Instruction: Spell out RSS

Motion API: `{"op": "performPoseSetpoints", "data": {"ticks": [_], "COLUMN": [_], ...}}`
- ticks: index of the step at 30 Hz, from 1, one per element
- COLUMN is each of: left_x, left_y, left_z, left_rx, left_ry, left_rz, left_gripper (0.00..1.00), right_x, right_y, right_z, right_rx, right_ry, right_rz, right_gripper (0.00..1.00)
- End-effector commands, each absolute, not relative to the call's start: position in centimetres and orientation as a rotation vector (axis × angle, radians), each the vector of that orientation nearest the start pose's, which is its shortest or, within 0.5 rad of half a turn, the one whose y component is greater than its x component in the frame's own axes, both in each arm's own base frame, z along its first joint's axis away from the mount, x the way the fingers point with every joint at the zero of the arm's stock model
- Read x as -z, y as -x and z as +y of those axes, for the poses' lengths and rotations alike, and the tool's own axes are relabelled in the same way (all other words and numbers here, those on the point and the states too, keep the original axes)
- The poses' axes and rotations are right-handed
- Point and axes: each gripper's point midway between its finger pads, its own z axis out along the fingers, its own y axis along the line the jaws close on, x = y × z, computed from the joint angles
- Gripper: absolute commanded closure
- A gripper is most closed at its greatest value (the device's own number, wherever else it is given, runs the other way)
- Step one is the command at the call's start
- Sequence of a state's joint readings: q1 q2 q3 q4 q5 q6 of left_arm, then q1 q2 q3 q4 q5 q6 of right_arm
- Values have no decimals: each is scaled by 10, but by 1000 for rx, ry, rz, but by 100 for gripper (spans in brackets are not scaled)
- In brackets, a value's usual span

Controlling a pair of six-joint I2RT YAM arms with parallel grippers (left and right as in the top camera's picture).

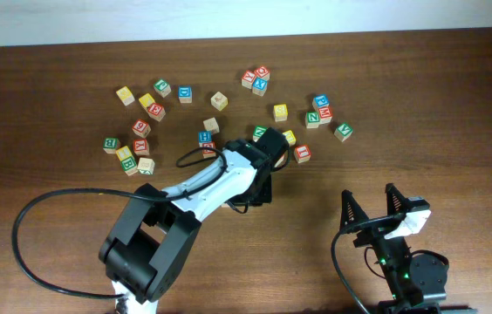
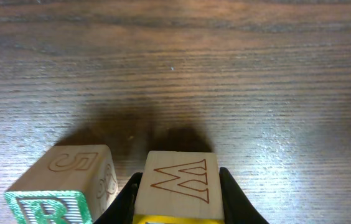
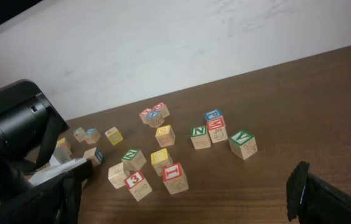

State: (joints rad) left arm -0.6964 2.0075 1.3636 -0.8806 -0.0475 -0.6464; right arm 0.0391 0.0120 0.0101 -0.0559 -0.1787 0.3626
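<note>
With my left hand (image 2: 178, 202) clamped on the W block (image 2: 178, 180), I should open my fingers and let it go, clear of the S block (image 2: 70, 171) just beside it.

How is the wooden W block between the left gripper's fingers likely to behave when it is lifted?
The W block looks like solid wood, so probably rigid and light. Its flat sides meet the fingers squarely, so it should hold without rolling. The neighbouring S block sits close and might get nudged.

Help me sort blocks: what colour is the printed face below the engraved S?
Green, on the S block; left wrist view.
</note>
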Motion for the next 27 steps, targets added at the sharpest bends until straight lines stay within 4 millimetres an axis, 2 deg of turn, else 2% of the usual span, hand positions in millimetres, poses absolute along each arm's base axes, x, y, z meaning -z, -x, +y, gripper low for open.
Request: {"op": "performPoseSetpoints", "data": {"ticks": [1, 8, 15, 20, 23, 27], "left_x": [-3, -3, -4, -4, -4, -4], "left_y": [-287, -288, -291, -291, -291, -291], "left_z": [-236, -235, -232, -233, -233, -233], "left_rx": [3, -7, -29, -25, -25, -25], "left_ry": [-102, -101, -101, -100, -100, -100], "left_rz": [3102, 3096, 3084, 3081, 3082, 3081], "left_gripper": [79, 78, 71, 70, 71, 77], "right_x": [-159, -159, -159, -159, -159, -159], "right_y": [-242, -242, -242, -242, -242, -242], "right_z": [44, 44, 44, 44, 44, 44], "right_rx": [-472, -472, -472, -472, -472, -472], "right_ry": [-113, -113, -113, -113, -113, -113], "right_rz": [1652, 1652, 1652, 1652, 1652, 1652], "right_gripper": [2, 2, 2, 2, 2, 1]}}
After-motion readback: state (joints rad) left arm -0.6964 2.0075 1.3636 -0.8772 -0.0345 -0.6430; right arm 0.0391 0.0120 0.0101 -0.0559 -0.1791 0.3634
